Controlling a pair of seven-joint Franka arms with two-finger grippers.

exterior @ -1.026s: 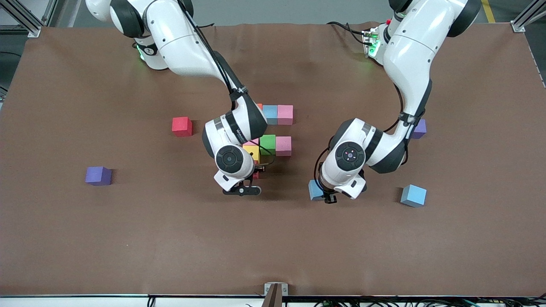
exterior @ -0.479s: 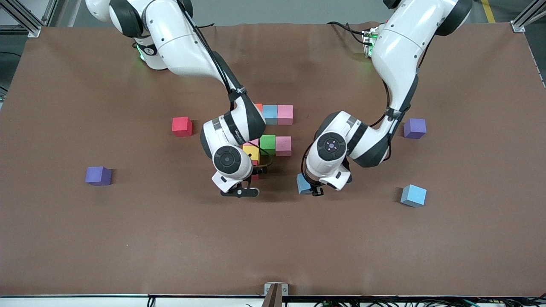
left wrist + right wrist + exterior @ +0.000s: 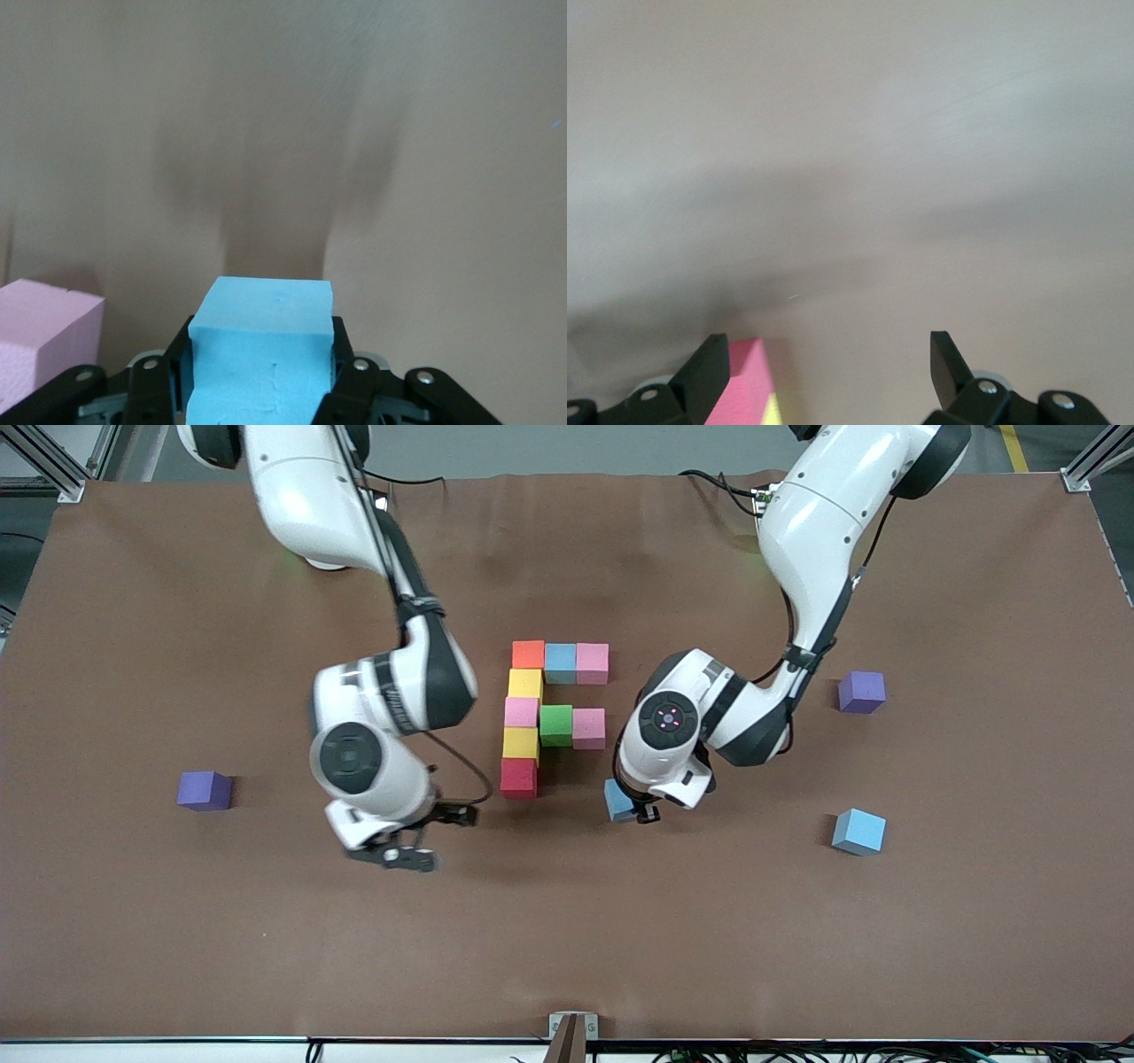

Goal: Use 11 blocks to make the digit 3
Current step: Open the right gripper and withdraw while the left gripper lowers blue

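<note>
The digit 3 figure stands mid-table: orange [image 3: 528, 654], light blue [image 3: 560, 658] and pink [image 3: 592, 662] blocks in a row, a column of yellow [image 3: 524, 684], pink [image 3: 521, 712], yellow [image 3: 520, 742] and red [image 3: 518, 777], with green [image 3: 555, 724] and pink [image 3: 588, 728] beside it. My left gripper [image 3: 633, 808] is shut on a light blue block [image 3: 617, 800], low over the table beside the figure; the left wrist view shows that block [image 3: 261, 345] between the jaws. My right gripper [image 3: 399, 857] is open and empty, toward the right arm's end; the right wrist view [image 3: 828, 381] shows its wide gap.
A loose light blue block [image 3: 858, 832] lies toward the left arm's end. Two purple cubes [image 3: 861, 691] [image 3: 205, 790] lie at either end. A pink block [image 3: 44, 336] shows in the left wrist view, and a red-pink and yellow edge [image 3: 749, 390] in the right wrist view.
My right gripper has drawn away from the figure toward the right arm's end, uncovering the red block at the column's near end. My left gripper has carried the light blue block closer to the figure.
</note>
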